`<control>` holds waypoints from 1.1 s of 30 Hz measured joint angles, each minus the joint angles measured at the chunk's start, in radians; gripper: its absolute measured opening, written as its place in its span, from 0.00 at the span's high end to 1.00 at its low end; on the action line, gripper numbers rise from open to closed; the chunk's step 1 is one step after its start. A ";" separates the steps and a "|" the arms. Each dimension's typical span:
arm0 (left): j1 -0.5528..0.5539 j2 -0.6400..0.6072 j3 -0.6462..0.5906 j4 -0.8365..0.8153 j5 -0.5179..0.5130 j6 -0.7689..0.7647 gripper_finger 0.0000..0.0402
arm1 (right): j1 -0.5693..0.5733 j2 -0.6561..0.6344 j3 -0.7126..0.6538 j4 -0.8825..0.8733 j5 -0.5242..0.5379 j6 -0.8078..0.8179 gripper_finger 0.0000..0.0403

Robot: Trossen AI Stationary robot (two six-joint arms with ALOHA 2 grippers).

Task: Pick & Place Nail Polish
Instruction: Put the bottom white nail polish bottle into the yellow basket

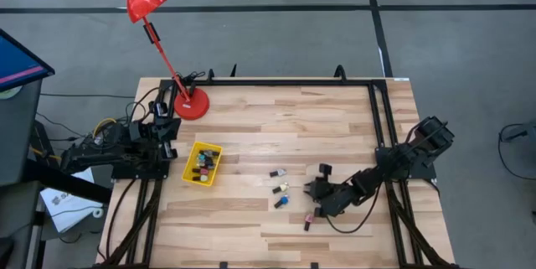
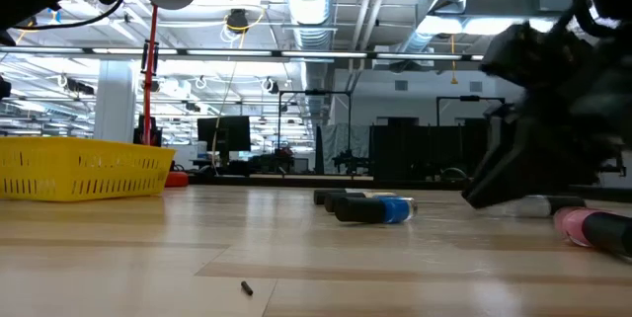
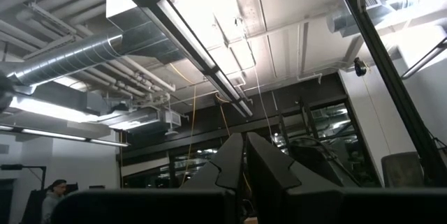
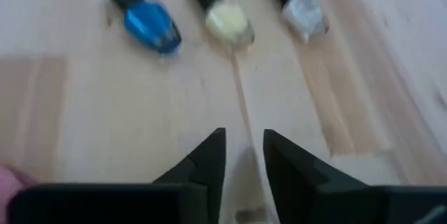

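Three nail polish bottles lie on their sides on the wooden table: a blue one (image 4: 150, 25), a pale yellow one (image 4: 225, 18) and a clear one (image 4: 302, 11), all with dark caps; they also show in the high view (image 1: 280, 188). A pink bottle (image 1: 308, 218) lies nearer the front edge. Several more bottles lie in the yellow basket (image 1: 203, 163). My right gripper (image 4: 244, 144) hovers low just right of the three bottles (image 1: 312, 190), its fingers a narrow gap apart and empty. My left gripper (image 3: 244, 161) is shut and empty at the table's left edge (image 1: 163, 131).
A red desk lamp (image 1: 191, 104) stands at the far left of the table. A black frame rail (image 1: 381, 114) runs along the right side. In the low view the blue bottle (image 2: 380, 210) and the pink bottle (image 2: 592, 228) lie to the right of the basket (image 2: 79, 169).
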 joint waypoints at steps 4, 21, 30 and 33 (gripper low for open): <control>0.000 0.000 0.000 0.000 0.000 0.000 0.96 | -0.007 -0.041 0.002 0.007 0.004 -0.014 0.69; 0.000 0.000 0.000 -0.009 0.000 0.000 0.96 | -0.031 -0.225 0.005 -0.118 0.011 -0.022 0.40; 0.000 0.000 0.000 -0.008 0.000 0.000 0.96 | -0.032 -0.291 0.006 -0.291 0.012 0.148 0.42; 0.000 0.000 0.000 -0.008 0.000 0.000 0.96 | -0.032 -0.296 0.006 -0.346 0.011 0.236 0.42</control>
